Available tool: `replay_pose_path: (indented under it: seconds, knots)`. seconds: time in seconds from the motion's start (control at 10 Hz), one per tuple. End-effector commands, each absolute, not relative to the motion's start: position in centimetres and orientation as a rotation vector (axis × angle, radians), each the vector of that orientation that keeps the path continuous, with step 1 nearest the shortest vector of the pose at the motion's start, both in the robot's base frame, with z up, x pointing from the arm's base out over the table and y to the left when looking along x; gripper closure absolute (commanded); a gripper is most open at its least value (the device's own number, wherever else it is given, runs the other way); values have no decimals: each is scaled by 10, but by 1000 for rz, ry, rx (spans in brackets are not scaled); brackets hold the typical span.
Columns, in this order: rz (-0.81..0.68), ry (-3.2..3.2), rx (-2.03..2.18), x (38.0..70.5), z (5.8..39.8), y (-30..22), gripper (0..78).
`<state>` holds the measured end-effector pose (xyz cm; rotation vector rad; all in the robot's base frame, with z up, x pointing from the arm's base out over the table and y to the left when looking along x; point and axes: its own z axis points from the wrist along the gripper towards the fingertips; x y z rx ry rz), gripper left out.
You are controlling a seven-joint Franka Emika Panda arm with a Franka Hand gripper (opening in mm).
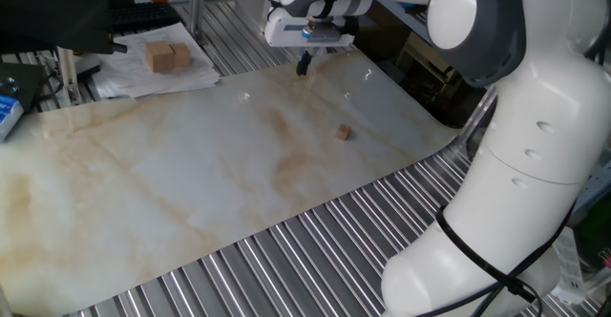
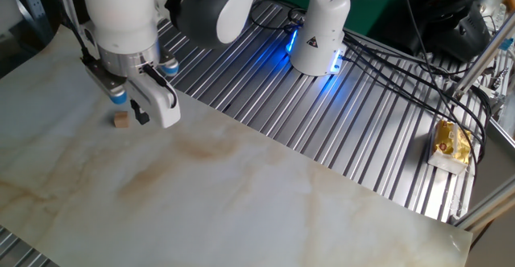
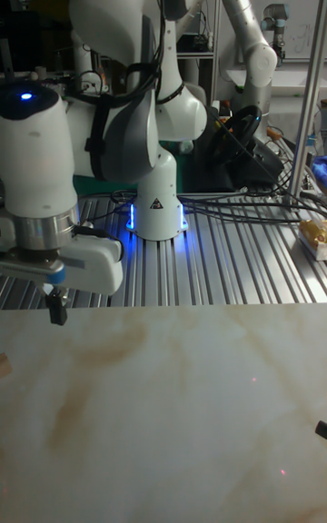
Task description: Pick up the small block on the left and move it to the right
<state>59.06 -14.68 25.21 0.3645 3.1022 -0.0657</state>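
The small block [image 1: 342, 133] is a tiny light-brown cube lying on the marbled board [image 1: 191, 183], near its right edge in one fixed view. My gripper [image 1: 304, 66] hovers over the board's far edge, well behind the block and apart from it. Its dark fingertips show as a single narrow tip, shut, with nothing in them. From the other fixed view the small block [image 2: 121, 120] lies just below and left of the gripper [image 2: 142, 116]. In the tall fixed view the gripper [image 3: 57, 312] hangs above the board's back edge at the left.
Two larger tan blocks [image 1: 167, 56] rest on papers [image 1: 153, 76] behind the board. Ribbed metal table [image 1: 315, 250] surrounds the board. The arm's white base [image 2: 318, 34] and black cables [image 2: 402, 66] stand at the back, with a yellow packet [image 2: 451, 142] at the right.
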Motion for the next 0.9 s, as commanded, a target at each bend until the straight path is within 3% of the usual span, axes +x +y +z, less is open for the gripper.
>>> replay_pose_path:
  seconds: [0.1, 0.6, 0.9]
  knots:
    - [-78, 3095, 286, 588, 249, -159, 776]
    - [-78, 3112, 176, 593, 251, -203, 776]
    - [-57, 3095, 193, 582, 233, -228, 776]
